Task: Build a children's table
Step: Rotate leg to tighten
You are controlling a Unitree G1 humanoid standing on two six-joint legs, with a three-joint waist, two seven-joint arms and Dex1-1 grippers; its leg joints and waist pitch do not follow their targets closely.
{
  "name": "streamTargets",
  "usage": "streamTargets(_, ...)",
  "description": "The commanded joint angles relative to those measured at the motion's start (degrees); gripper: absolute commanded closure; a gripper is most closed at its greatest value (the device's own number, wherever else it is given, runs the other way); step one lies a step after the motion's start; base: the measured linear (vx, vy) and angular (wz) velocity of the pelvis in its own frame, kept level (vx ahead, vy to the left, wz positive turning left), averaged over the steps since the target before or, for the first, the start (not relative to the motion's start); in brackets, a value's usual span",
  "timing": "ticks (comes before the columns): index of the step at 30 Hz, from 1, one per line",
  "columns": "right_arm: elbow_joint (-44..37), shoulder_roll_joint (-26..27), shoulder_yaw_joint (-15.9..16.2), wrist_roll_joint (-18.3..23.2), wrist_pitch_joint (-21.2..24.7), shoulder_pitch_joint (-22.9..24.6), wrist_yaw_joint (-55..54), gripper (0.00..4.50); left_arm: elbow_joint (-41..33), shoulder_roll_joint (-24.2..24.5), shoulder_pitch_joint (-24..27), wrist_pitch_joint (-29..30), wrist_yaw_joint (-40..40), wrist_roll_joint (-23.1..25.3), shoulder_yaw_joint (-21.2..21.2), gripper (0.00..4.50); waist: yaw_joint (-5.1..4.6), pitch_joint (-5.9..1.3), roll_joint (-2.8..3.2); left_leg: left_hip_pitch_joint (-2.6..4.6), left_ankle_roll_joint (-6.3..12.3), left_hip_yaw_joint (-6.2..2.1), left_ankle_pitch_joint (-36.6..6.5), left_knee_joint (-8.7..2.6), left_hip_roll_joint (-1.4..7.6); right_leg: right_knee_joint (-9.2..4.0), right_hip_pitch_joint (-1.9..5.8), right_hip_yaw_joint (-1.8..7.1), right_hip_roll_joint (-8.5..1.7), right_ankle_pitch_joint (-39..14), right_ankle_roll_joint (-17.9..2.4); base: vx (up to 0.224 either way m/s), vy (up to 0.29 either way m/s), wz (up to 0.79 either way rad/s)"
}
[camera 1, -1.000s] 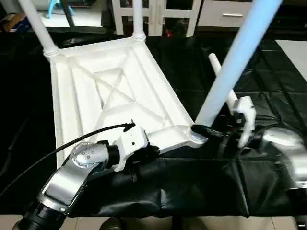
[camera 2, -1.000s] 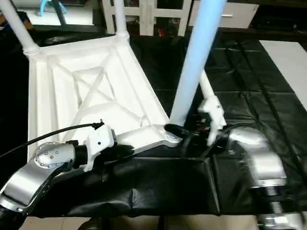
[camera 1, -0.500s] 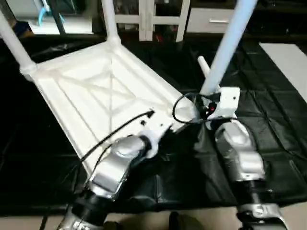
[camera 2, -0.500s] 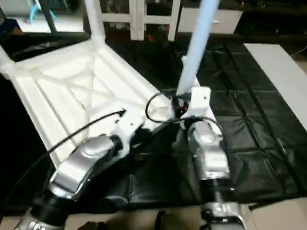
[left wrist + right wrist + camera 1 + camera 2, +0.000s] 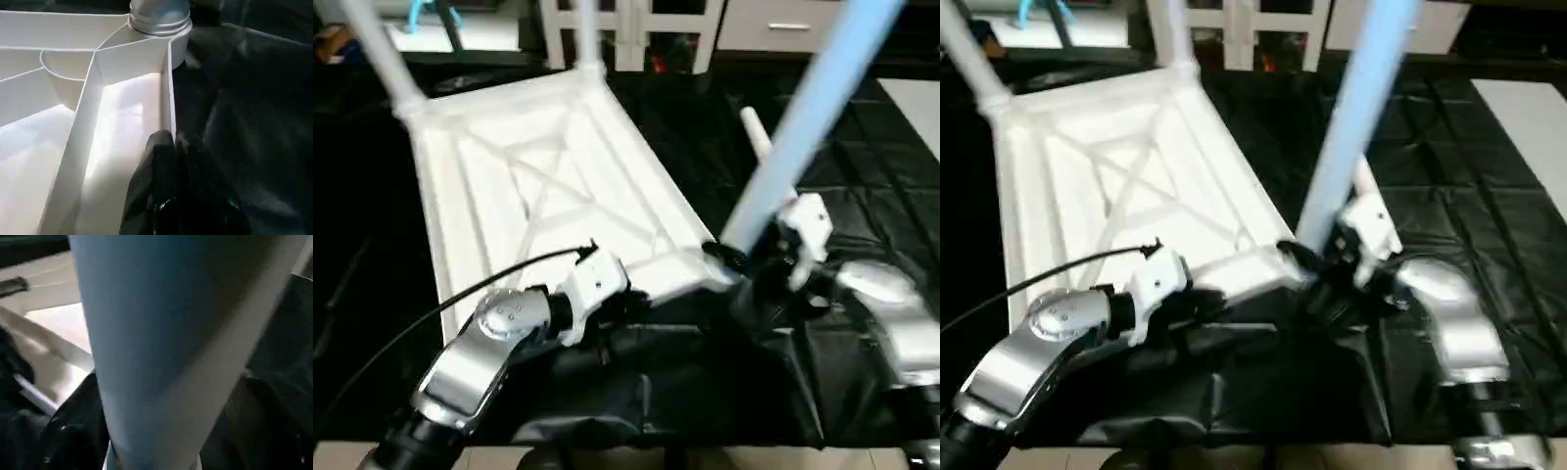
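White leg (image 5: 808,117) upright, tilted right.

Bench (image 5: 862,127) draped in creased black sheeting, upturned white tabletop (image 5: 538,186) lying on it with ribbed underside up, one loose white tube leg (image 5: 756,132) lying beside it
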Motion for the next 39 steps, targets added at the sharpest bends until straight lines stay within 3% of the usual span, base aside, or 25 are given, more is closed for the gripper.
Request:
streamTargets(1, -0.35, -1.89, -3.02, 1.5, -0.77, 0.19, 0.52, 1.28, 0.55, 1.22, 1.96, 0.9, -2.14, -0.27, -1.29, 4.5, -0.21, -3.59, -0.14, 0.82, 9.25, 0.36, -4.63, -2.8, 0.89, -1.9, 3.81, 1.07, -1.48, -1.83, -16.6, 0.0, 0.0, 0.0)
streamTargets(3, 0.01, -1.72, -2.61, 1.85, -0.42, 0.18, 1.08, 1.28, 0.66, 1.4, 2.03, 0.62, -2.32, -0.31, -1.25, 4.5, -0.21, -3.53, -0.16, 0.86, 8.5, 0.37, -5.86, -2.83, 0.9, -2.13, 3.71, 1.11, -1.51, -4.19, -16.2, 0.0, 0.0, 0.0)
streamTargets(4, -0.03, -1.58, -2.55, 2.06, -0.27, 0.19, 1.32, 1.43, 0.62, 1.42, 2.06, 0.61, -2.4, -0.29, -1.22, 4.5, -0.22, -3.43, -0.17, 0.86, 7.25, 0.32, -7.76, -2.93, 0.88, -2.4, 3.62, 1.17, -1.58, -7.61, -15.31, 0.0, 0.0, 0.0)
streamTargets(7, -0.06, -0.61, -2.44, 2.94, 0.37, 0.08, 1.8, 1.61, 0.52, 1.48, 2.13, 0.55, -2.71, -0.24, -1.17, 4.5, -0.24, -3.46, -0.27, 0.8, 6.1, 0.25, -8.91, -2.98, 0.79, -2.59, 3.54, 1.23, -1.57, -10.09, -14.04, 0.0, 0.0, 0.0)
streamTargets(11, 0.4, -0.2, -2.28, 3.16, 0.42, -0.06, 2.46, 1.96, 0.36, 1.76, 2.07, 0.51, -2.72, -0.64, -1.34, 4.5, -0.23, -3.73, -0.3, 0.74, 6.42, 0.24, -6.58, -2.8, 0.68, -2.16, 3.63, 1.2, -1.39, -6.78, -14.33, 0.0, 0.0, 0.0)
streamTargets(13, 0.49, 0.02, -2.16, 3.3, 0.38, -0.06, 2.44, 2.11, 0.27, 1.97, 2.1, 0.44, -2.58, -0.89, -1.48, 4.5, -0.26, -3.79, -0.2, 0.65, 7.56, 0.22, -4.66, -2.66, 0.66, -1.79, 3.69, 1.14, -1.33, -3.34, -15.29, 0.0, 0.0, 0.0)
streamTargets(16, 0.9, 1.57, -1.86, 1.96, 0.6, -0.17, -1.54, 2.39, 0.1, 1.79, 2.23, 1.21, -2.1, -0.64, -1.78, 4.5, -0.32, -3.73, -0.24, 0.63, 7.78, 0.27, -4.97, -2.66, 0.64, -1.88, 3.71, 1.12, -1.35, -3.86, -15.48, 0.0, 0.0, 0.0)
streamTargets(20, 3.13, 5.16, -0.51, -2.7, 2.41, -0.58, -10.76, 2.6, 0.45, -0.03, 1.58, 4.65, 0.3, 0.39, -2.79, 4.5, -0.91, -3.26, -0.29, 0.52, 4.88, 0.15, -8.89, -3.05, 0.6, -2.68, 3.51, 1.15, -1.48, -11.84, -13.43, 0.0, 0.0, 0.0)
streamTargets(21, 4.35, 6.81, -0.02, -4.44, 3.15, -0.83, -14.45, 2.6, 0.92, -1.18, 0.98, 6.35, 1.7, 0.93, -3.37, 4.5, -0.91, -3.26, -0.29, 0.52, 4.88, 0.15, -8.89, -3.05, 0.6, -2.68, 3.51, 1.15, -1.48, -11.84, -13.43, 0.0, 0.0, 0.0)
streamTargets(22, 5.52, 8.46, 0.26, -5.68, 4.0, -1.06, -17.81, 2.61, 1.51, -2.5, 0.33, 8.0, 3.33, 1.58, -3.87, 4.5, -1.35, -2.98, -0.24, 0.32, 3.0, -0.11, -10.72, -3.43, 0.54, -3.15, 3.35, 1.04, -1.62, -17.03, -11.72, -0.051, 0.0, -0.05)
streamTargets(23, 7.03, 10.77, 0.23, -6.61, 5.32, -1.46, -21.92, 2.61, 2.69, -4.68, -0.63, 9.64, 6.01, 2.52, -4.2, 4.5, -1.5, -2.9, -0.27, 0.29, 2.38, -0.21, -12.03, -3.58, 0.48, -3.44, 3.32, 0.96, -1.64, -19.5, -10.83, -0.051, 0.0, -0.05)
streamTargets(24, 11.16, 16.24, -0.96, -7.33, 7.75, -2.88, -31.28, 2.62, 5.95, -10.58, -2.96, 12.91, 12.61, 4.16, -4.14, 4.5, -1.81, -2.71, -0.16, 0.39, 0.73, -0.36, -13.8, -3.72, 0.42, -3.76, 3.04, 0.95, -1.63, -23.15, -9.46, -0.051, 0.005, -0.07)
streamTargets(25, 12.2, 17.25, -1.23, -7.44, 7.8, -3.28, -33.05, 2.62, 6.64, -11.86, -3.46, 13.42, 13.88, 4.39, -4.09, 4.5, -2.19, -2.53, -0.08, 0.51, 0.17, -0.28, -15.7, -3.84, 0.41, -4.07, 2.55, 0.97, -1.53, -25.34, -8.88, 0.0, 0.0, 0.0)
streamTargets(26, 16.56, 21.29, -2.54, -7.54, 7.04, -5.04, -39.8, 2.62, 9.33, -17.08, -5.4, 15.03, 18.54, 5.0, -3.93, 4.5, -2.38, -2.41, -0.44, 1.55, -1.41, -0.59, -20.99, -3.71, 0.07, -5.04, 2.07, 0.66, -1.45, -31.86, -5.82, 0.0, 0.0, 0.0)
streamTargets(27, 16.56, 21.29, -2.54, -7.54, 7.04, -5.04, -39.8, 2.62, 9.33, -17.08, -5.4, 15.03, 18.54, 5.0, -3.93, 4.5, -2.38, -2.41, -0.44, 1.55, -1.41, -0.59, -20.99, -3.71, 0.07, -5.04, 2.07, 0.66, -1.45, -31.86, -5.82, 0.0, 0.0, 0.0)
streamTargets(28, 20.9, 24.99, -3.92, -6.94, 6.0, -7.05, -45.07, 2.62, 11.21, -21.41, -7.1, 15.7, 20.96, 4.91, -4.49, 4.5, -2.71, -2.47, -0.38, 1.58, -1.71, -1.05, -24.19, -3.92, -0.23, -5.48, 1.95, 0.18, -1.25, -34.21, -3.47, 0.0, 0.0, 0.0)
streamTargets(29, 22.91, 26.43, -4.1, -7.01, 5.28, -8.19, -46.74, 2.62, 11.72, -23.05, -7.8, 15.75, 21.29, 4.92, -5.24, 4.5, -2.88, -2.43, -0.37, 1.56, -1.69, -1.14, -25.04, -3.99, -0.28, -5.69, 1.85, 0.05, -1.3, -34.81, -2.84, 0.0, 0.0, 0.0)
streamTargets(30, 23.5, 26.83, -4.09, -7.07, 5.06, -8.54, -47.14, 2.62, 11.84, -23.52, -8.0, 15.74, 21.33, 4.93, -5.5, 4.5, -3.21, -2.58, -0.3, 1.47, -1.52, -1.69, -26.82, -4.27, -0.3, -6.0, 2.11, -0.43, -1.27, -34.38, -1.84, 0.0, 0.0, 0.0)
streamTargets(31, 24.92, 27.53, -3.57, -7.69, 3.82, -9.6, -47.39, 2.62, 11.85, -24.25, -8.39, 15.52, 20.82, 4.88, -6.4, 4.5, -3.21, -2.58, -0.3, 1.47, -1.52, -1.69, -26.82, -4.27, -0.3, -6.0, 2.11, -0.43, -1.27, -34.38, -1.84, 0.0, 0.0, 0.0)
streamTargets(32, 25.6, 27.52, -2.96, -8.62, 1.59, -10.85, -46.47, 2.62, 11.17, -23.96, -8.31, 15.44, 19.93, 4.84, -6.82, 4.5, -3.42, -2.69, -0.49, 0.88, -1.34, -2.02, -26.87, -4.52, -0.31, -5.84, 2.67, -0.62, -1.27, -32.55, -1.82, 0.0, 0.0, 0.0)
streamTargets(33, 25.31, 27.13, -2.86, -8.71, 1.0, -11.1, -45.41, 2.62, 10.76, -23.37, -8.06, 15.6, 19.68, 4.78, -6.47, 4.5, -3.37, -2.81, -0.45, 0.76, -1.11, -2.19, -26.78, -4.63, -0.28, -5.79, 2.76, -0.61, -1.36, -30.85, -2.17, 0.0, 0.0, 0.0)
streamTargets(35, 24.23, 25.59, -2.58, -10.29, -1.76, -11.32, -43.24, 2.62, 10.46, -21.76, -7.46, 15.84, 19.75, 5.49, -5.08, 4.5, -3.2, -2.95, -0.47, 0.89, -0.64, -2.15, -26.27, -4.61, -0.17, -5.63, 2.68, -0.47, -1.36, -27.66, -3.41, 0.0, 0.0, 0.0)
streamTargets(37, 22.36, 24.23, -2.04, -8.87, -4.11, -10.87, -35.99, 2.62, 10.8, -20.51, -7.12, 15.76, 20.24, 6.18, -3.73, 4.5, -3.12, -3.12, -0.64, 0.6, 0.02, -1.91, -24.72, -4.64, -0.05, -5.23, 2.99, -0.35, -1.29, -23.62, -5.05, 0.0, 0.0, 0.0)
streamTargets(38, 19.94, 22.44, -1.13, -8.34, -4.11, -9.86, -31.84, 2.07, 10.8, -19.4, -6.87, 15.38, 20.08, 6.33, -2.92, 4.5, -2.94, -3.11, -0.61, 0.51, 0.54, -1.68, -23.17, -4.57, 0.09, -5.01, 3.07, -0.12, -1.36, -20.83, -6.27, 0.0, 0.0, 0.0)
streamTargets(39, 17.5, 20.65, -0.24, -7.92, -4.71, -8.82, -28.45, 2.07, 10.95, -18.51, -6.72, 15.27, 20.22, 6.47, -2.07, 4.5, -2.91, -3.13, -0.69, 0.43, 0.95, -1.57, -22.56, -4.56, 0.04, -4.96, 3.22, -0.11, -1.3, -19.95, -6.67, 0.0, 0.0, 0.0)
